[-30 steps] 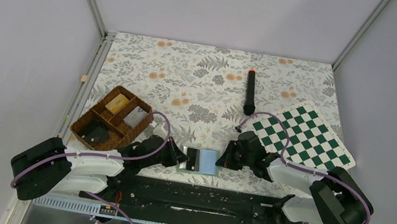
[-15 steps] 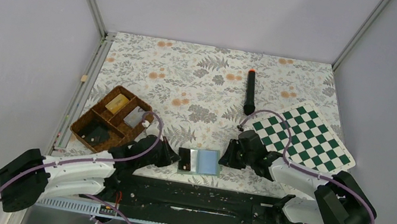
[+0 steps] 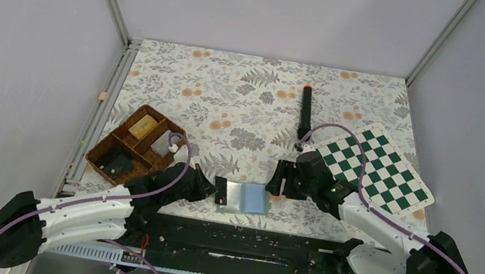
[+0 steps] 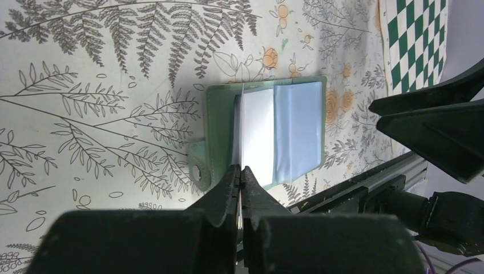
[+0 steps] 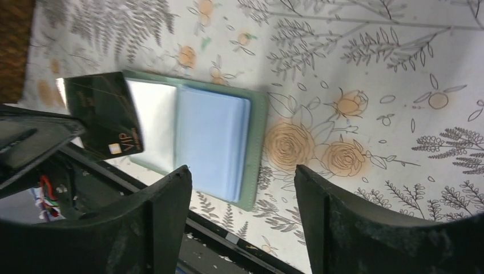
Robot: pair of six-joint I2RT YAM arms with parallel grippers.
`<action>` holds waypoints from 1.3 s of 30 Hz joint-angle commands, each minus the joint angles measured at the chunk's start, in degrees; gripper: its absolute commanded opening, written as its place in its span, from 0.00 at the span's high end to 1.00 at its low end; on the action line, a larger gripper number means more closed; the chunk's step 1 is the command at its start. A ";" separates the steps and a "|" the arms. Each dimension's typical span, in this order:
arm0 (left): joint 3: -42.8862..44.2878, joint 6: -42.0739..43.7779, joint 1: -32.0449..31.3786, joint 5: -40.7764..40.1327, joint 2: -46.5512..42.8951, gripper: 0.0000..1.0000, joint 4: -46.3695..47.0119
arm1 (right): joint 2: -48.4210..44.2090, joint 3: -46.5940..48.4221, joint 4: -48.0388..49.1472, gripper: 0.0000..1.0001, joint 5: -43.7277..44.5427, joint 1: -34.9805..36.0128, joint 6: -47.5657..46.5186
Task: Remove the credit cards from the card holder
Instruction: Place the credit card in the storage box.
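Lower centre of the overhead view: a dark card (image 3: 220, 189) has been drawn leftward, over the left edge of the open wallet (image 3: 249, 198), and is pinched in the left claw (image 4: 241, 174) (seen edge-on from the wrist). The right claw (image 3: 281, 180), spread wide, has been withdrawn upward off the wallet. One card is judged extracted.

left fingers (image 4: 226, 189): pinched on edge-on credit card (image 4: 243, 131) | card holder (image 4: 298, 131): open, lying flat

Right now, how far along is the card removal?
Done: a grey card seems to lie in the wicker tray. In hand: left gripper shut on a dark card over the open card holder. Right gripper open. Left: whether more remain inside is unclear.
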 commanded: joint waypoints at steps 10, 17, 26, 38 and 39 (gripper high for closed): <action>5.95 3.06 0.29 0.11 -5.90 1.00 -4.48 | -10.25 5.49 -1.99 0.21 -1.51 -0.10 -4.87; 7.49 2.48 0.30 5.37 -6.44 1.00 -3.26 | -10.43 2.62 9.41 0.25 -10.20 -0.03 -10.10; 5.21 5.27 0.26 16.35 -3.46 1.00 10.36 | -5.47 7.17 11.92 0.26 -19.71 -0.01 -12.65; 6.59 -5.49 0.28 15.85 4.74 1.00 12.56 | -14.15 5.50 12.83 0.29 -2.37 10.85 -36.11; 6.35 -6.51 0.28 15.62 4.79 1.00 13.20 | -14.15 6.02 11.87 0.30 -1.88 11.32 -37.50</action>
